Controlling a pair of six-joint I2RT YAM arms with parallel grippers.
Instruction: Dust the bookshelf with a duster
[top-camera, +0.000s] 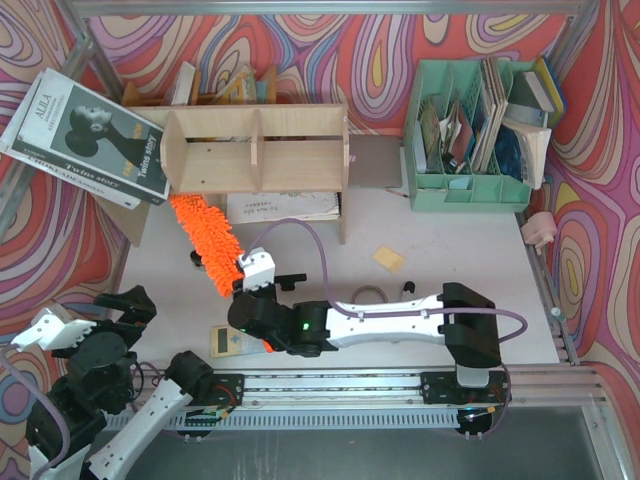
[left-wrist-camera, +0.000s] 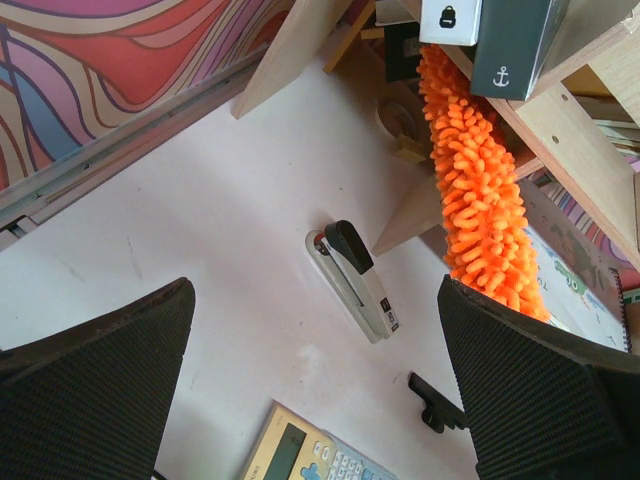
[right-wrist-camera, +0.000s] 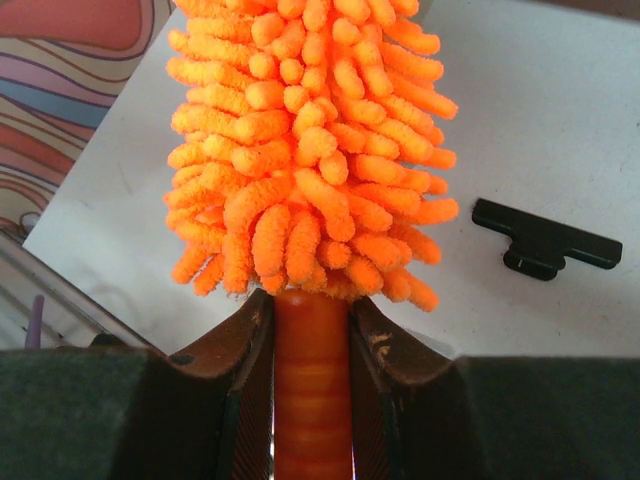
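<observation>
The light plywood bookshelf (top-camera: 255, 150) stands at the back of the table, its edge also in the left wrist view (left-wrist-camera: 560, 130). The orange fluffy duster (top-camera: 205, 240) slants from the table's middle up to the shelf's lower left corner, its tip under the shelf board (left-wrist-camera: 480, 190). My right gripper (top-camera: 247, 275) is shut on the duster's thin orange handle (right-wrist-camera: 310, 400), just below the fluffy head (right-wrist-camera: 310, 150); both fingers (right-wrist-camera: 245, 360) press it. My left gripper (left-wrist-camera: 315, 290) hangs open over the table at the near left (top-camera: 125, 305), holding nothing.
A stapler (left-wrist-camera: 355, 280), a calculator (left-wrist-camera: 310, 455) and a black clip (right-wrist-camera: 545, 240) lie on the table near the duster. A large book (top-camera: 90, 140) leans at the shelf's left. A mint-green file organizer (top-camera: 470, 140) stands at the back right. Papers (top-camera: 285, 205) lie under the shelf.
</observation>
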